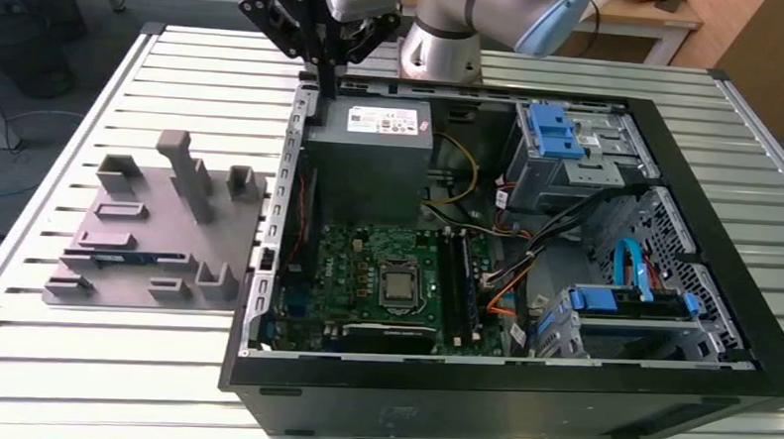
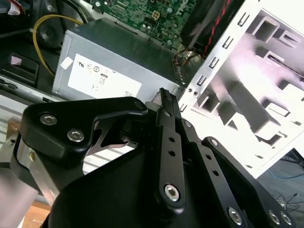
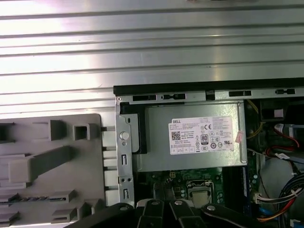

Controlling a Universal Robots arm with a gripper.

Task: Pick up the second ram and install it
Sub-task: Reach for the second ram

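This looked like a robotics lab or workshop: a slatted aluminium bench (image 1: pixel 95 365) carried an open computer case (image 1: pixel 490 402) and a grey fixture (image 1: pixel 140 248). The robot arm's base (image 1: pixel 439 48) stood at its edge, and what seemed to be wooden desks (image 1: pixel 626 16) stood behind.

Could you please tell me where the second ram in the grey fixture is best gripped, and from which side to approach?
Grip the second ram at the middle of its upper long edge, pinching its two flat faces and coming straight down from above. It appears to stand on edge in a slot of the grey fixture, so probably only that edge is free.
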